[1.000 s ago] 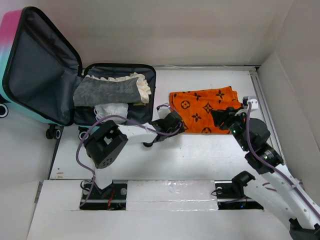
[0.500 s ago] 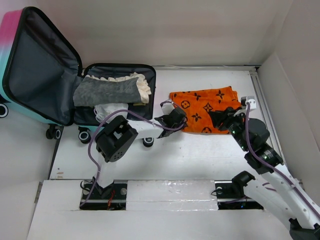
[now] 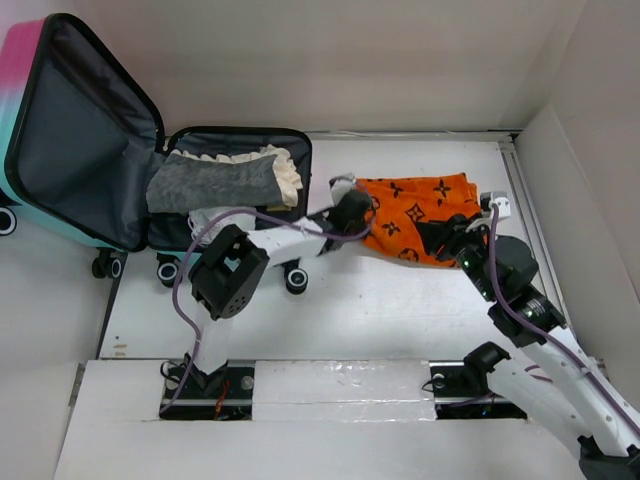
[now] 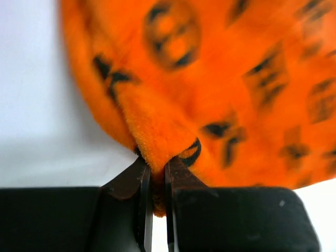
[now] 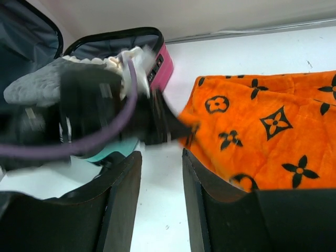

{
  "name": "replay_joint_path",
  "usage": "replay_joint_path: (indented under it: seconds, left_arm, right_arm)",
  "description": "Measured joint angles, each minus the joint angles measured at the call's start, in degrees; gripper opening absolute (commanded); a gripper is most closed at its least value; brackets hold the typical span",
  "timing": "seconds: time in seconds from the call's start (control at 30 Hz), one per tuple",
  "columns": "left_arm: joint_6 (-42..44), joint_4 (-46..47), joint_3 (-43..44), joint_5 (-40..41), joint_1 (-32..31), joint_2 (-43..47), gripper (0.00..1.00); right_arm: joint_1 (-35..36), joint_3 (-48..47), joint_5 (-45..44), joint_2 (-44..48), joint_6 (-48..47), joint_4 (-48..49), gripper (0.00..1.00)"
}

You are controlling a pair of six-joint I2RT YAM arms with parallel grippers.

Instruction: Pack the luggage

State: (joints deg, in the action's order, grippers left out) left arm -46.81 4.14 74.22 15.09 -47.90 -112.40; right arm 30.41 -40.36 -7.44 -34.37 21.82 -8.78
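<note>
Presently found the luggage [image 3: 90,150] open at the far-left corner of the table [image 3: 400,300], lid raised and leaning leftward, lower shell already holding a grey garment [image 3: 215,182], a cream ruffled piece [image 3: 283,170] and something white [image 3: 222,218] beneath. Judged the packing part done. Noted one item outstanding: an orange cloth [image 3: 420,205] with black emblems, lying on the table just right of the luggage. Confirmed the left gripper [image 4: 156,168] pressed together on a fold at that cloth's left edge (a thin pinch, close to the fingertips). Recorded the right gripper [image 5: 160,157] partly open with nothing between its fingers, well above the table. Left to do, by estimate: carrying the cloth across into the shell, then closing the lid. Could not verify the luggage's outer shell, cut off at the frame's left edge, nor what lies under the grey garment. Found the right gripper not touching the cloth. Found the left arm [image 5: 100,115] smeared by blur in the right wrist view.
</note>
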Motion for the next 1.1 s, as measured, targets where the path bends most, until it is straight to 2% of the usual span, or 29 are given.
replay_joint_path:
  seconds: [0.2, 0.33, 0.43, 0.5, 0.6, 0.77, 0.83, 0.97, 1.1]
  left_arm:
    - [11.9, -9.4, 29.9, -12.6, 9.1, -5.2, 0.0]
    - [18.1, -19.2, 48.8, -19.4, 16.9, -8.4, 0.0]
    - [21.0, -24.7, 57.5, -23.3, 22.6, -8.7, 0.0]
    - [22.6, -26.1, 57.6, -25.6, 26.1, -6.5, 0.0]
    - [24.1, -27.5, 52.0, -27.1, 32.6, -0.4, 0.0]
    - [23.3, -26.1, 31.8, -28.4, 44.2, 15.0, 0.0]
    - [22.2, -26.3, 26.7, -28.9, 48.7, 19.6, 0.0]
    - [21.2, -26.2, 24.7, -29.0, 55.8, 24.6, 0.0]
    - [21.7, -26.0, 24.6, -24.9, 58.2, 28.3, 0.0]
  right_arm:
    - [0.0, -0.1, 0.0, -0.9, 0.0, 0.4, 0.43]
    - [0.0, -0.5, 0.8, -1.8, 0.0, 1.2, 0.44]
    - [0.0, -0.8, 1.8, -2.7, 0.0, 2.2, 0.44]
    - [0.0, -0.9, 2.3, -3.0, 0.0, 2.6, 0.44]
    - [0.0, -0.9, 2.8, -3.0, 0.0, 2.9, 0.44]
    - [0.0, -0.9, 4.2, -2.8, 0.0, 3.3, 0.44]
    - [0.0, -0.9, 4.8, -2.8, 0.0, 3.4, 0.44]
    - [0.0, -0.9, 5.8, -2.6, 0.0, 3.5, 0.44]
    - [0.0, -0.9, 6.4, -1.6, 0.0, 3.7, 0.44]
